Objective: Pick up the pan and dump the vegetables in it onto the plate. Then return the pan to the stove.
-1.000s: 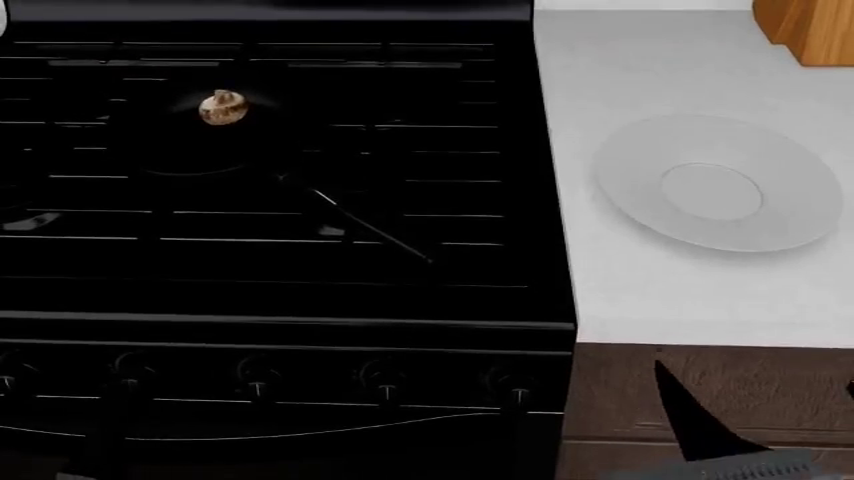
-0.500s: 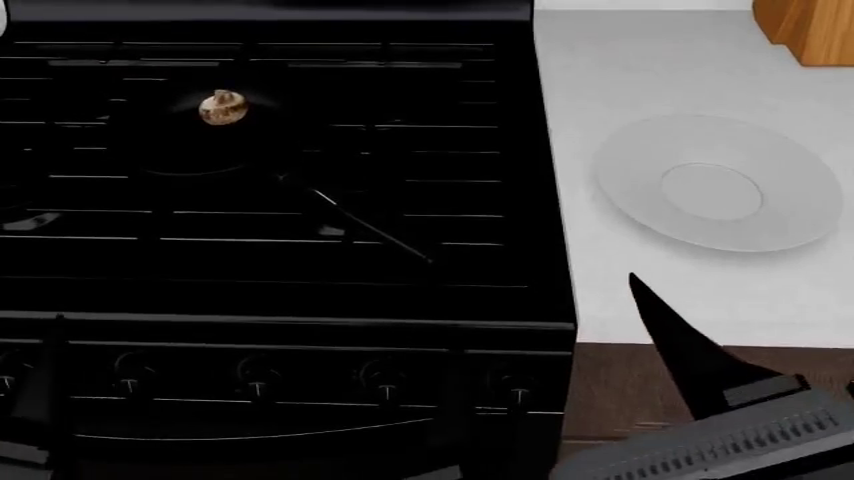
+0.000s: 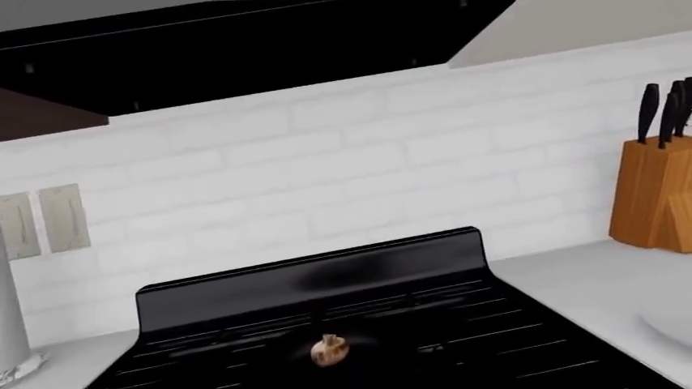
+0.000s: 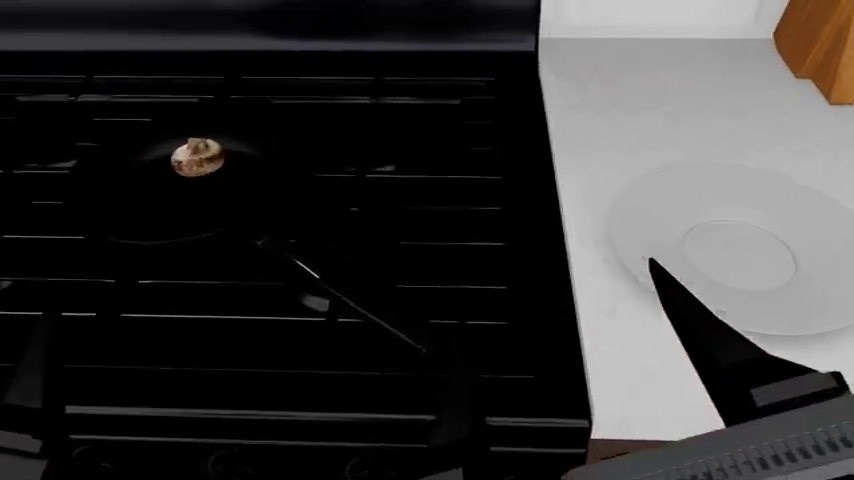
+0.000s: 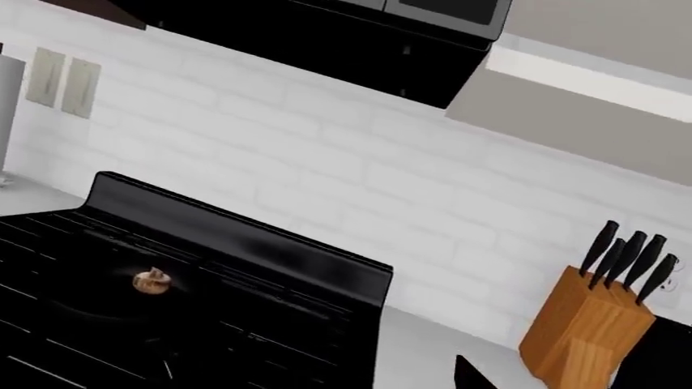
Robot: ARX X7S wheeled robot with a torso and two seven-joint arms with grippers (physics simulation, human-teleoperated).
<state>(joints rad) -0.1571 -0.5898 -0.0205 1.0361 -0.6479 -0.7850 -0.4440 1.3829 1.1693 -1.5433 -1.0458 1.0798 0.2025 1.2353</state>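
The stove (image 4: 267, 250) is the biggest thing in front of you, its black grates filling most of the head view, and everything else sits in relation to it. The counter (image 4: 627, 130) runs along the stove's right edge, pale and flat. On that counter, just right of the stove, lies the plate (image 4: 747, 230), wide and shallow with a raised ring at its centre. At the far back of the counter, well away from the stove's front, stands a wooden knife block (image 5: 589, 332) with 5 black handles sticking out of it.

On the stove's left rear area sits the pan (image 4: 160, 195), black on black and hard to separate from the grates; its thin handle (image 4: 354, 305) angles toward the stove's front and right. The 1 mushroom (image 4: 198, 158) rests inside the pan, toward the stove's back, tan cap showing clearly in all 3 views.

Your right gripper (image 4: 721, 350) shows as 1 dark pointed finger rising over the counter beside the stove's front right corner, its tip overlapping the plate's near edge in the head view. You cannot tell how far its jaws are parted, and it holds nothing visible. Dark upright shapes low over the stove's front may be your left gripper, but its jaws cannot be read.
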